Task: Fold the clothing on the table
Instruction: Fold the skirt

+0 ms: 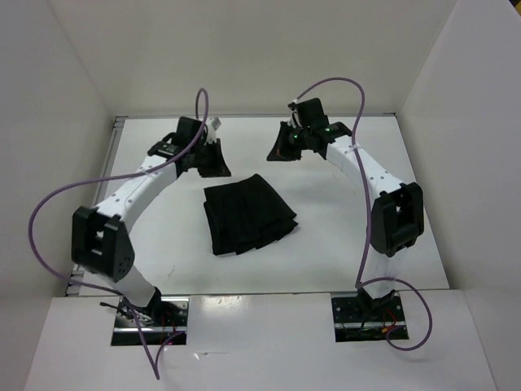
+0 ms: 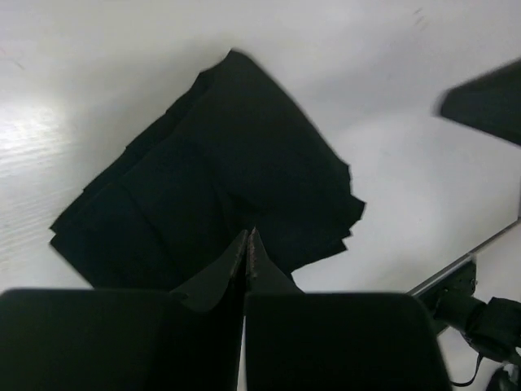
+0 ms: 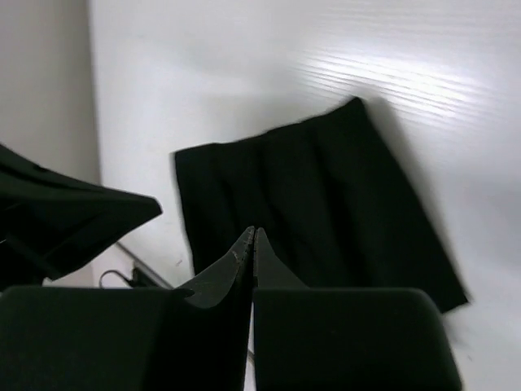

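On the white counter (image 1: 342,236), about midway between the 2 arms, lies the black skirt (image 1: 247,215). It is folded into a compact, roughly 4-sided bundle set at a slight angle, flat on the surface. Its layers show as stepped edges along the side toward the right arm and along the near edge. Pleat lines run across its top in the right wrist view.

Just beyond the skirt's far left corner, the left end effector (image 1: 210,157) hangs above the counter, apart from the fabric. Its 2 fingers (image 2: 238,259) are pressed together tip to tip, with nothing between them. In its own wrist view the tips point down toward the skirt's edge.

Farther back and to the right, the right end effector (image 1: 282,147) hovers well apart from the skirt, also with its 2 fingers (image 3: 242,259) pressed together and nothing pinched. Its wrist view looks across at the skirt and catches the dark shape of the other end effector at the left edge.

White walls (image 1: 57,90) enclose the counter on 3 sides, and a purple cable (image 1: 49,204) loops off each arm.
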### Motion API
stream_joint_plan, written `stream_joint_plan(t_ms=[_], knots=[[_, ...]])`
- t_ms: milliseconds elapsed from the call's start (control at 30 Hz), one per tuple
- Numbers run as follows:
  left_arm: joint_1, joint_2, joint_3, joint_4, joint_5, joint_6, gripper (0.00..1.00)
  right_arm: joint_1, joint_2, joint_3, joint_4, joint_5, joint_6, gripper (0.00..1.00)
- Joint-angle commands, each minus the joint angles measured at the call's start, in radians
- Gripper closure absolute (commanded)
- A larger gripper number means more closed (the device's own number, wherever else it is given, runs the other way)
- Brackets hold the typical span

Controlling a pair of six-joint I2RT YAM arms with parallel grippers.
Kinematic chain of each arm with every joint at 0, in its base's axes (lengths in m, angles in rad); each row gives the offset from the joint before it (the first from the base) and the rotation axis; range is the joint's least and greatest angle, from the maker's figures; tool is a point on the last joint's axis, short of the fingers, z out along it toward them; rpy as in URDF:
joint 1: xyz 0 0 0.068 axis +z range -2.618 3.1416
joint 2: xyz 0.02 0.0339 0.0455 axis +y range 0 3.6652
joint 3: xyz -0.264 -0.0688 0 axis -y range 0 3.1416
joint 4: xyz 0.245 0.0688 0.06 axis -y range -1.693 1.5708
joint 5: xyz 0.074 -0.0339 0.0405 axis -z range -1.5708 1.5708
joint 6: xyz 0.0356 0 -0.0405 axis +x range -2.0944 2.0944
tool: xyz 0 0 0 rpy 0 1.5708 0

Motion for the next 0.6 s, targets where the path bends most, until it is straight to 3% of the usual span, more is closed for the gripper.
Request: stream_joint_plan(t_ms=[0,133,467,567], knots=[[0.005,0.107,-0.047,0.138,0.101,-0.055,1.00,-0.025,-0.058,-0.068,-0.035,0.104,-0.001,0.98],[0.005,0.176,-0.081,0.112,0.063,-0.055,1.00,-0.034,-0.080,-0.102,-0.035,0.113,-0.010,0.98],[-0.004,-0.044,-0.438,0.039,0.013,-0.069,1.00,-0.043,-0.043,-0.140,-0.035,0.087,-0.039,0.92],[-0.004,-0.045,-0.490,0.019,0.004,-0.069,1.00,-0.043,-0.034,-0.140,-0.035,0.078,-0.039,0.89]])
